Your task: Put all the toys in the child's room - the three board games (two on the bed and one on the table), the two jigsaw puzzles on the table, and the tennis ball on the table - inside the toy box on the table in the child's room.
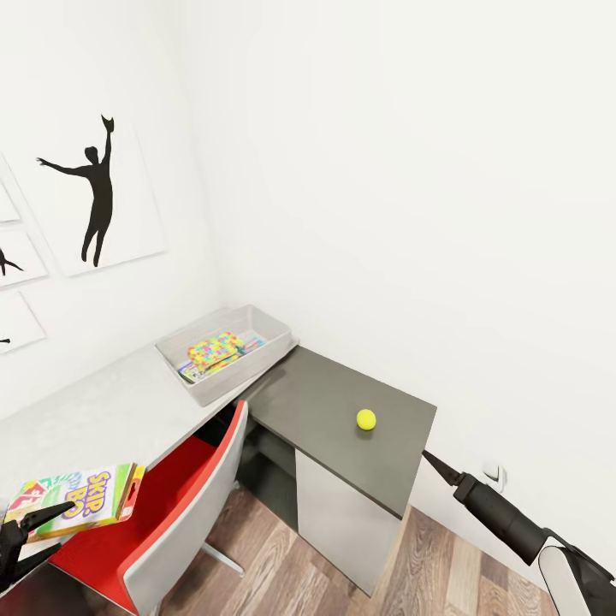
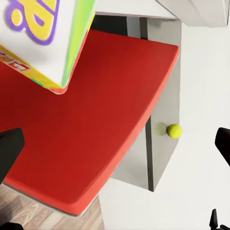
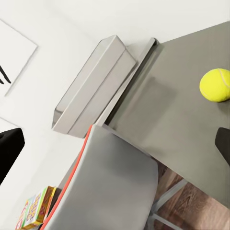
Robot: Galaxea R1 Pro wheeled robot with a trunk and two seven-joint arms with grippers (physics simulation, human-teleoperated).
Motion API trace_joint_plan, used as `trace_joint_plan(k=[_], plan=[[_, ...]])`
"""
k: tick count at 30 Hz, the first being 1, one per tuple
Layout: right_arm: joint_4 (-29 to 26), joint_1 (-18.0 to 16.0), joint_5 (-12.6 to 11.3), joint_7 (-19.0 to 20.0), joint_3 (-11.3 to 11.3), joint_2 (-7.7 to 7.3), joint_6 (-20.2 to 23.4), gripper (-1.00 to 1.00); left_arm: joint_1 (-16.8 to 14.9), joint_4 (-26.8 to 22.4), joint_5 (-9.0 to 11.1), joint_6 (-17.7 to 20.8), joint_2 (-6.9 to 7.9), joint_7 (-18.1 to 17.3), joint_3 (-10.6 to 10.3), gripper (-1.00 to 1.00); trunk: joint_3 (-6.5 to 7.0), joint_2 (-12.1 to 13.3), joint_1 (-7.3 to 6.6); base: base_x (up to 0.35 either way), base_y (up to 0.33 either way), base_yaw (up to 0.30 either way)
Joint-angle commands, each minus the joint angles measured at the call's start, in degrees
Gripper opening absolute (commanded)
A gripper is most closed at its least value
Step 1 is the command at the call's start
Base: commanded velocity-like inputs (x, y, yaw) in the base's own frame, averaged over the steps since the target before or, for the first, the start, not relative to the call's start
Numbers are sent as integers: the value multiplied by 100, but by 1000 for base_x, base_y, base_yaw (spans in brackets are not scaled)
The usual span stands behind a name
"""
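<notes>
Left claw (image 1: 38, 526) grips Skip-Bo box (image 1: 81, 496).

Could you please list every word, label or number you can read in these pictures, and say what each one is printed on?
"SKIP BO": on the lid of the board game by the left pincer, over the red chair seat.
Large purple-edged yellow letters on that same box in the left wrist view: cut off, unreadable.
Print on the items in the toy box: too small to read.
The silhouette picture and tennis ball: no text.

ball (image 1: 366, 418) yellow-green | chair seat (image 1: 137, 513) red | toy box (image 1: 275, 325) light grey | jigsaw (image 1: 216, 351) multicolour
</notes>
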Motion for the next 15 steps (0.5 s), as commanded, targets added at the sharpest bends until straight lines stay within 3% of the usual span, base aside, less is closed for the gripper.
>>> trace_joint_plan(k=[1,9,15], plan=[[-1,-5,-36,5,-5,0,44,100,-14,3,-14,21,-15,-7,10,100,-12,-12,3,0,0,0],[2,-5,-37,1,-5,0,44,100,-89,8,-3,5,-195,173,14,100,-12,-12,3,0,0,0],[3,-5,-37,1,-5,-1,44,100,-101,9,15,0,-239,204,18,100,-12,-12,3,0,0,0]])
